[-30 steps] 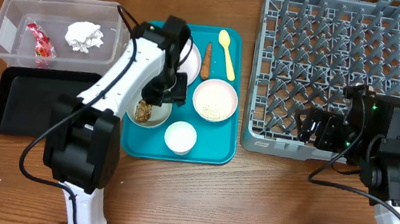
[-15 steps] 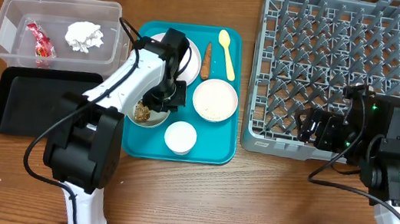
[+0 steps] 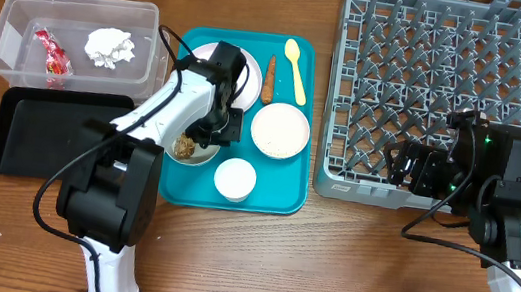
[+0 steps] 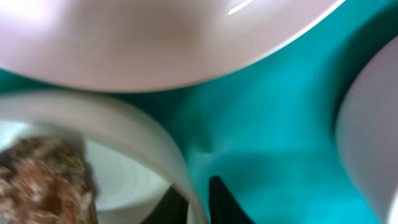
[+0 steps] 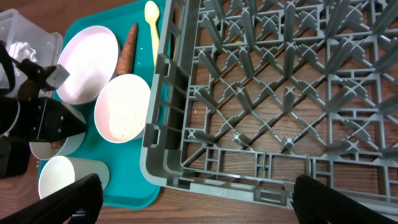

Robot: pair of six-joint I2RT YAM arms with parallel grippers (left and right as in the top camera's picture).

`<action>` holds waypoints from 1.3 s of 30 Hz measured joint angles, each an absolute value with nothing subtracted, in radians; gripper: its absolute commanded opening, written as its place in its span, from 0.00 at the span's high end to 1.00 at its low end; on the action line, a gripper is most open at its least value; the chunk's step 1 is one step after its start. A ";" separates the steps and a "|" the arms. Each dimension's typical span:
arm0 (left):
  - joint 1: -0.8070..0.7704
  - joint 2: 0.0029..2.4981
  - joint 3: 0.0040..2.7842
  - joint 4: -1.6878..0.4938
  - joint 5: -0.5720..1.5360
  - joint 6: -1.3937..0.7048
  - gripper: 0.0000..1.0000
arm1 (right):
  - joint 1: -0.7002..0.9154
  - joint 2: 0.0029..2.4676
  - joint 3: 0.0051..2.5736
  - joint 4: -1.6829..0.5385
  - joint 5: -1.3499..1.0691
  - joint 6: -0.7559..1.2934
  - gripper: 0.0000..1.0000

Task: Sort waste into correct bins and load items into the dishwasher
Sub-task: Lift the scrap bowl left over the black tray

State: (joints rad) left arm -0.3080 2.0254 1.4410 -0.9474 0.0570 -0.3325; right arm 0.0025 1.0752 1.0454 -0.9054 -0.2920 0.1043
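Observation:
My left gripper [image 3: 209,135] [image 4: 198,202] is shut on the rim of a white bowl [image 3: 191,153] [image 4: 124,124], one finger inside and one outside. The bowl holds a brown food lump [image 3: 183,144] [image 4: 37,180]. The white-pink plate [image 3: 249,79] [image 5: 87,65] lies partly under the left arm. A second white bowl [image 3: 280,130] [image 5: 122,107] holds rice grains. The white cup [image 3: 235,179], yellow spoon [image 3: 296,65] and carrot piece [image 3: 269,79] lie on the teal tray [image 3: 278,204]. My right gripper [image 3: 409,168] [image 5: 196,190] is open and empty at the grey rack's [image 3: 449,90] near edge.
The clear tub [image 3: 16,8] at the far left holds the red wrapper [image 3: 53,56] and the white napkin [image 3: 110,46]. The black tray [image 3: 40,132] lies just in front of it. The table is brown wood.
My left gripper has moved down to the rim of the bowl with the brown lump. The right arm has not moved.

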 measured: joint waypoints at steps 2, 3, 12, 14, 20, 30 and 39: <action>-0.308 2.017 1.440 -0.951 0.036 -0.330 0.96 | 0.002 1.075 1.045 -0.904 -0.292 0.104 0.00; -0.308 2.012 1.440 -0.952 0.030 -0.330 0.96 | 0.002 1.075 1.045 -0.903 -0.292 0.105 0.00; -0.308 2.013 1.527 -1.091 0.065 -0.329 0.96 | 0.002 1.076 1.045 -0.902 -0.292 0.105 0.00; -0.308 2.019 1.625 -1.206 0.102 -0.329 0.96 | 0.002 1.076 1.045 -0.901 -0.292 0.104 0.00; -0.306 2.020 1.932 -1.448 0.135 -0.329 0.96 | 0.002 1.076 1.045 -0.902 -0.292 0.104 0.00; -0.167 1.979 2.133 -1.683 0.160 -0.243 0.96 | 0.002 1.076 1.045 -0.893 -0.292 0.104 0.00; 0.067 1.806 1.923 -1.661 0.201 -0.123 0.96 | 0.002 1.076 1.045 -0.892 -0.300 0.104 0.00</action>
State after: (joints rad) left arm 0.0673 1.8057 1.9232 -1.6611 0.2008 -0.1230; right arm 0.0025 1.0763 1.0454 -0.8925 -0.3000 0.1043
